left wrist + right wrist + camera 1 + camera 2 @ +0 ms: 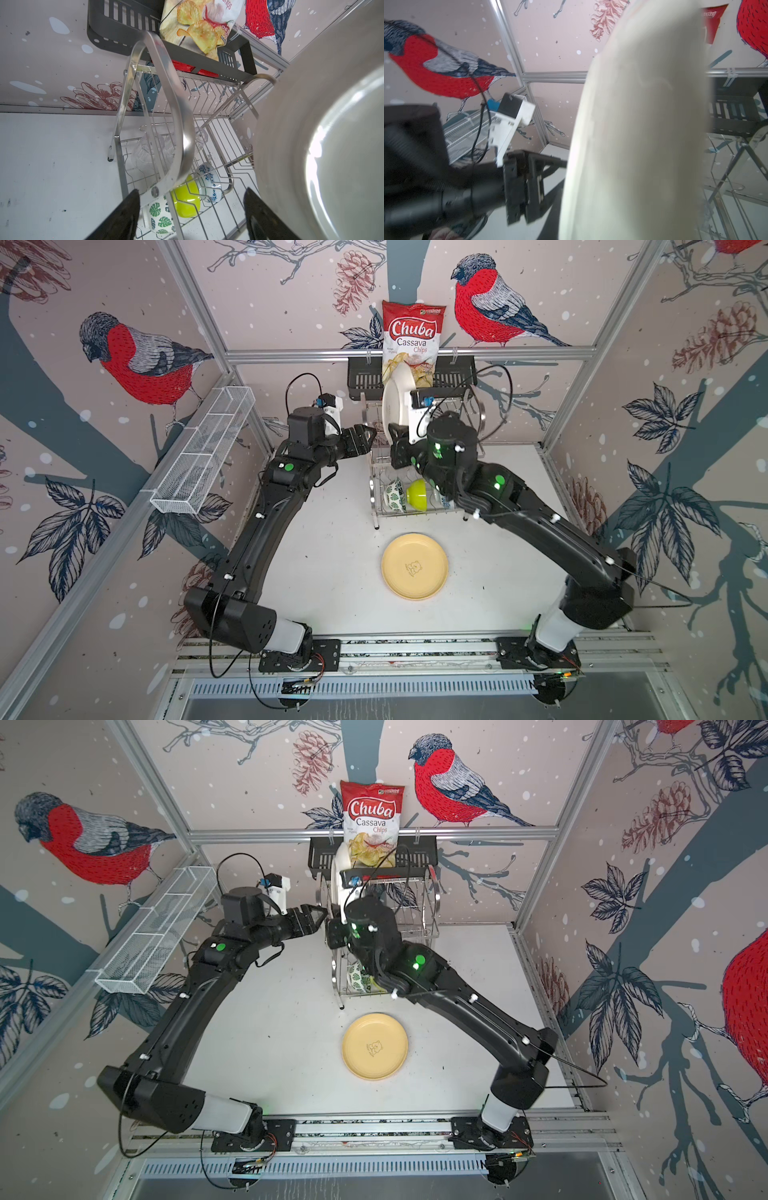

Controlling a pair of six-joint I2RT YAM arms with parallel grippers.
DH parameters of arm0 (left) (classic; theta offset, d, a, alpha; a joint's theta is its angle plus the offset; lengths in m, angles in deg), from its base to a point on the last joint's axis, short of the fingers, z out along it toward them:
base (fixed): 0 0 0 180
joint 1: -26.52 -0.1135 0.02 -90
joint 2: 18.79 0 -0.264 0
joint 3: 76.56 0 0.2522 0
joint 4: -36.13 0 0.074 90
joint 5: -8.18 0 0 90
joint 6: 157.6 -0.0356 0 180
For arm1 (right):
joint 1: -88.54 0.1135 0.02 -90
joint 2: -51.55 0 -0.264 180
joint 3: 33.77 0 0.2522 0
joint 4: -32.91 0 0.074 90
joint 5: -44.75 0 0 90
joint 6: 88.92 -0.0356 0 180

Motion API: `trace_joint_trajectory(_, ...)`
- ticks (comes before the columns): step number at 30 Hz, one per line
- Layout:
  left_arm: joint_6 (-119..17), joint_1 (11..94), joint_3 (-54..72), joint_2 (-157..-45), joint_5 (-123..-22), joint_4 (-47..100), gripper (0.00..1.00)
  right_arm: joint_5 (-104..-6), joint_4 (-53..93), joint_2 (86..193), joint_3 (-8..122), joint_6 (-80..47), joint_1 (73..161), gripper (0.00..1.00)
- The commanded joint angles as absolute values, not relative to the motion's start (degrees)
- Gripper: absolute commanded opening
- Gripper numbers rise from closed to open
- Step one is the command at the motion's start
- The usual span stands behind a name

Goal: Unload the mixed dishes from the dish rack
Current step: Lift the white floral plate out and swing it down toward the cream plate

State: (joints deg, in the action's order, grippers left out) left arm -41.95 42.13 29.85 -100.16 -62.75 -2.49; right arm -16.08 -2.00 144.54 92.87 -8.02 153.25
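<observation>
Fingers of left gripper spread beside rack, right gripper pinching cream plate upright above it; yellow plate flat on white table, bird-print walls around.

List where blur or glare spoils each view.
Right wrist view: the cream plate looms close, out of focus. Left wrist view: white glare streaks that plate. In both top views the pale yellow plate is evenly lit and sharp.

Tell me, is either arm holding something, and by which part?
The right gripper holds the cream plate upright by its lower rim; the left gripper is open, empty.
</observation>
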Motion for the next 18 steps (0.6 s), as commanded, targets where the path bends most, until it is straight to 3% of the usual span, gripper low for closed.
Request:
trace_joint_trajectory(1,-42.3,42.2,29.0,-97.1,-65.0,-5.8,0.81,-5.0,6.9,139.1,86.5,-1.5,158.9,0.0)
trace_joint_trajectory(9,-43.5,40.9,28.0,-89.1,-68.0,-14.2,0.96,12.6,9.0,128.0,69.6,3.8,174.5,0.0)
trace_joint_trajectory(18,-44.7,39.4,30.5,-86.0,-59.3,-22.8,0.97,34.7,9.4,132.1,58.1,15.9,189.1,0.0)
